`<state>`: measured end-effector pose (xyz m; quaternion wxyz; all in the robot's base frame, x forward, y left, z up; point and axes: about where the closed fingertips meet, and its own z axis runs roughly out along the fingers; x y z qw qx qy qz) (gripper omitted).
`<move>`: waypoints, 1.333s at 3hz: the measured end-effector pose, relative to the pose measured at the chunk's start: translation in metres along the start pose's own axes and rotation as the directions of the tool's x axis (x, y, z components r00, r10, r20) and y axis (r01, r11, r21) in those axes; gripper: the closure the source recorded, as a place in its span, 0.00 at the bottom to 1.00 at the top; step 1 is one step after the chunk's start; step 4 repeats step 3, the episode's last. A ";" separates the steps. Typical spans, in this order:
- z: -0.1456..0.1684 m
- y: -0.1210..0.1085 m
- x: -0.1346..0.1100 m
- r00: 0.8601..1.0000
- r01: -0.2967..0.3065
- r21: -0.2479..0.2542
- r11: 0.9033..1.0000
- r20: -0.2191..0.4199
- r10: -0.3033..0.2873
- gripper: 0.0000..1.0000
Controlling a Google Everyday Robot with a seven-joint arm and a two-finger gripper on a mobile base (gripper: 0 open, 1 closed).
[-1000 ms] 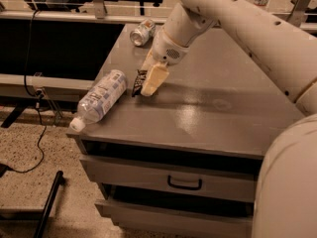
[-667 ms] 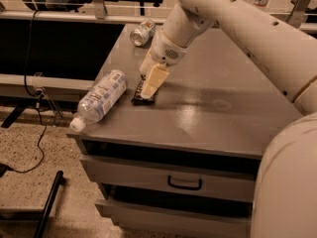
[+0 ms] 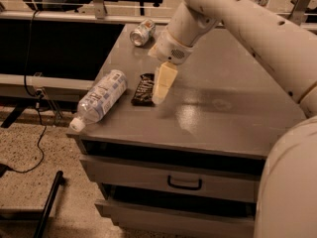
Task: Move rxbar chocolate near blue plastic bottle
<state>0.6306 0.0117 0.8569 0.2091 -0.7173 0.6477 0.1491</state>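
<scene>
The rxbar chocolate, a flat dark wrapped bar, lies on the grey table near its left front. The blue plastic bottle lies on its side just left of the bar, with its white cap hanging over the table's front left corner. A narrow gap separates bar and bottle. My gripper hangs from the pale arm just right of the bar, with its pale fingers pointing down. It is open and holds nothing. The bar lies free beside it.
A small silver can lies on its side at the table's back left. Drawers with a dark handle sit under the tabletop. A black cable runs across the floor at left. Metal rails stand behind the table.
The gripper opened wider and moved slightly right, off the bar. The bar now lies flat beside the bottle, and the gripper stands just to its right.
</scene>
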 end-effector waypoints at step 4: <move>-0.042 0.011 0.034 1.000 0.015 0.082 0.996 0.001 -0.016 0.00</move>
